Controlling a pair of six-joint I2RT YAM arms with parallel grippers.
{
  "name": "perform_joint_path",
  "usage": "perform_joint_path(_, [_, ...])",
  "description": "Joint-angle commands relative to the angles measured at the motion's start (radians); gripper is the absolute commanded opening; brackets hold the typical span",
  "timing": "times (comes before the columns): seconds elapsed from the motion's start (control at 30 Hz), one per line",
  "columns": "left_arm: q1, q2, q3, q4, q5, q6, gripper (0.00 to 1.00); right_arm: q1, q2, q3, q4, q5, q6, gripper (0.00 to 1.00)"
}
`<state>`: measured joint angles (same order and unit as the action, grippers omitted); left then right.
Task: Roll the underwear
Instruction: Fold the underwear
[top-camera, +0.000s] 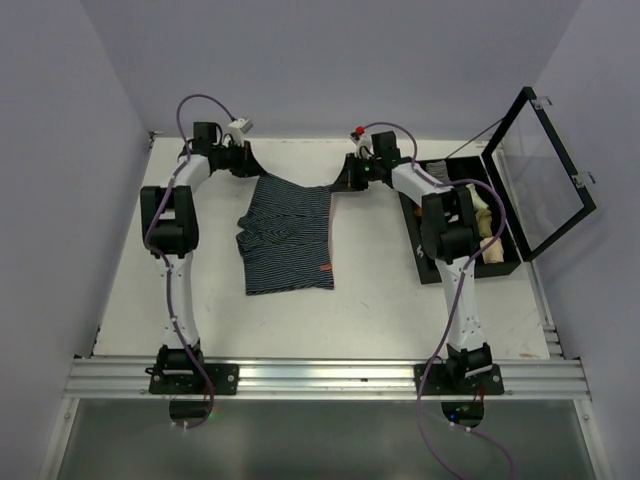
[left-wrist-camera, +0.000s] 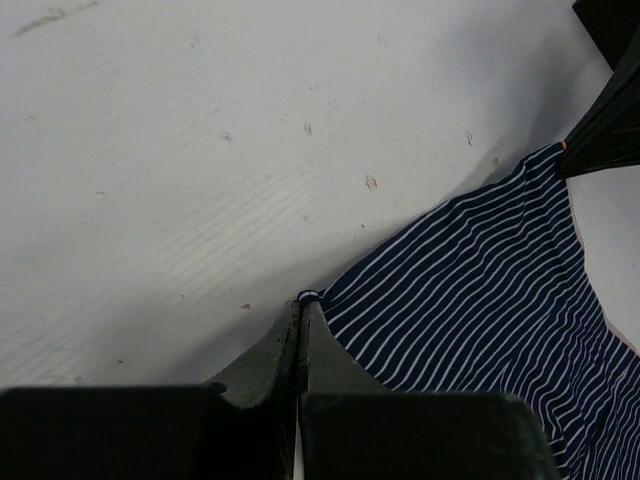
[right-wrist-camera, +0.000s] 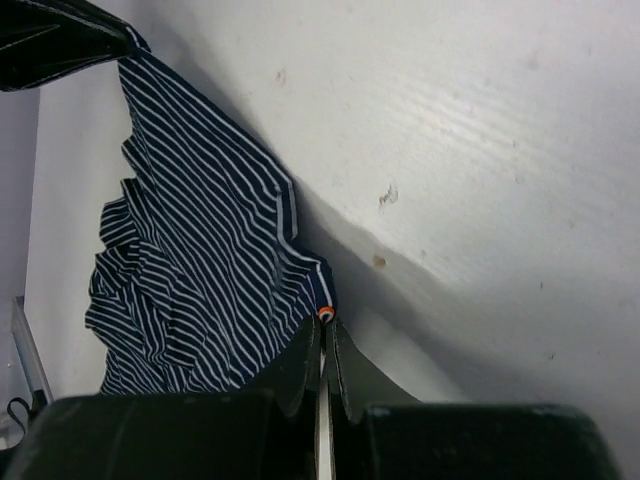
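Note:
The underwear is navy with thin white stripes and lies on the white table, its far edge lifted and stretched between both grippers. My left gripper is shut on the far left corner; in the left wrist view the jaws pinch the corner and the striped underwear spreads to the right. My right gripper is shut on the far right corner; in the right wrist view the jaws pinch an orange-trimmed corner and the underwear hangs to the left, bunched lower down.
An open black case with a clear lid stands at the right, holding light-coloured items. The table's back wall is just beyond both grippers. The aluminium rail runs along the near edge.

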<state>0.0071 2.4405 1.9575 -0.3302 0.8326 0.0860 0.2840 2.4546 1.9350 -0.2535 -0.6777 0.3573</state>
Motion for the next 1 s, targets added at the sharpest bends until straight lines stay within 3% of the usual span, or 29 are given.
perform_joint_path(0.0, [0.036, -0.032, 0.066, 0.089, 0.037, -0.014, 0.00, -0.008, -0.040, 0.078, 0.052, -0.065, -0.060, 0.00])
perform_joint_path(0.17, [0.053, -0.092, 0.046, 0.068, 0.101, 0.056, 0.00, -0.009, -0.095, 0.067, 0.063, -0.140, -0.106, 0.00])
perform_joint_path(0.23, [0.054, -0.162, -0.027, 0.043, 0.147, 0.122, 0.00, -0.005, -0.124, 0.020, 0.063, -0.169, -0.150, 0.00])
perform_joint_path(0.47, [0.053, -0.506, -0.454, 0.069, 0.209, 0.316, 0.00, 0.041, -0.296, -0.163, -0.007, -0.230, -0.335, 0.00])
perform_joint_path(0.57, [0.053, -0.615, -0.592, -0.018, 0.214, 0.454, 0.00, 0.069, -0.379, -0.249, -0.039, -0.221, -0.438, 0.00])
perform_joint_path(0.77, [0.054, -0.744, -0.707, -0.282, 0.177, 0.762, 0.00, 0.144, -0.506, -0.405, -0.162, -0.186, -0.657, 0.00])
perform_joint_path(0.97, [0.054, -0.859, -0.862, -0.444, 0.137, 0.952, 0.00, 0.207, -0.615, -0.565, -0.175, -0.146, -0.754, 0.00])
